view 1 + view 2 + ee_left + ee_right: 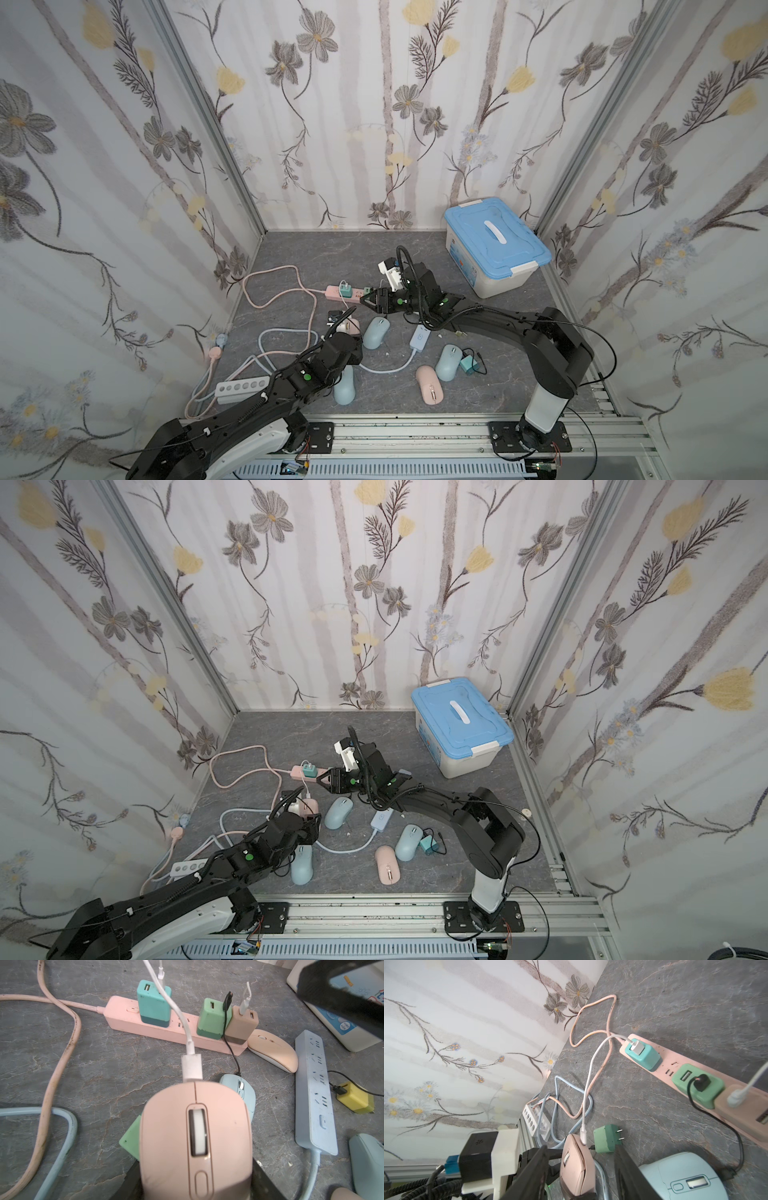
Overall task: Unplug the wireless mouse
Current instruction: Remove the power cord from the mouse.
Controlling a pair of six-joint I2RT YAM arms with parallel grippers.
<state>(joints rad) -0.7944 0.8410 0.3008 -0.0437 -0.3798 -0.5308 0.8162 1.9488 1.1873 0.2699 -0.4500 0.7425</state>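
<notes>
Left gripper (pixel 195 1176) is clamped on the pale pink plastic wireless mouse (pixel 195 1126), with one black finger against each flank. The mouse's nose projects beyond the fingertips, and the white rectangular cable plug (pixel 191 1067) is seated in it. Right gripper (pixel 581 1147) stands partly open and grips nothing (its fingers (pixel 533 1167) are still short of the plug and the mouse nose, no contact visible).

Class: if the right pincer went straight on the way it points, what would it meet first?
Probably the white plug in the pink mouse: in the right wrist view both appear between the fingers of the right pincer. Depth is unclear.
</notes>
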